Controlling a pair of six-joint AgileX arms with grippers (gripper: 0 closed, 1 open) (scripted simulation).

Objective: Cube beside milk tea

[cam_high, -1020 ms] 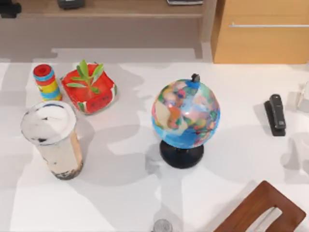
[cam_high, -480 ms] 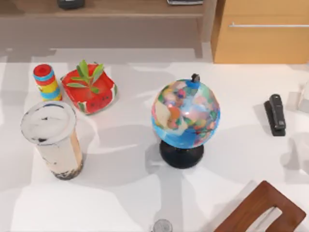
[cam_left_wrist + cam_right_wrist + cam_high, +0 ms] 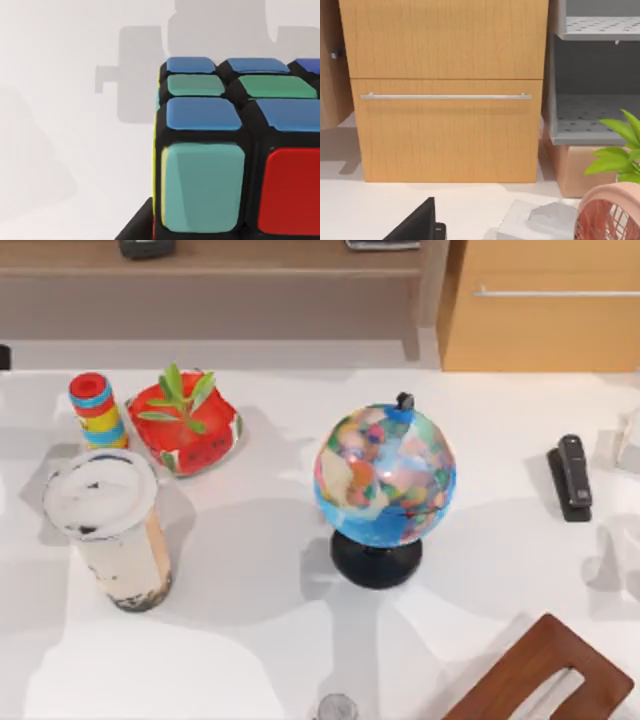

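Observation:
The milk tea (image 3: 112,530), a tall clear cup with a white film top and dark pearls at its bottom, stands upright at the table's left. The cube (image 3: 240,165) looms very close in the left wrist view, with blue, green, teal and red squares between black lines and a thin yellow edge. It hangs over bare white table, and my left gripper (image 3: 225,236) is shut on it. A black finger (image 3: 136,226) shows at the cube's lower corner. My right arm is parked off the table's right.
A striped cylinder (image 3: 96,410) and a red watermelon-patterned plant pot (image 3: 188,426) stand behind the cup. A globe (image 3: 384,490) occupies the centre, a black stapler (image 3: 571,478) the right, a wooden tissue box (image 3: 545,675) the front right. A wooden cabinet (image 3: 445,90) faces the right wrist.
The arm shadows on the table have shifted. A dark piece at the top view's upper left corner has gone and a sliver now shows lower on the left edge. Nothing on the table moved.

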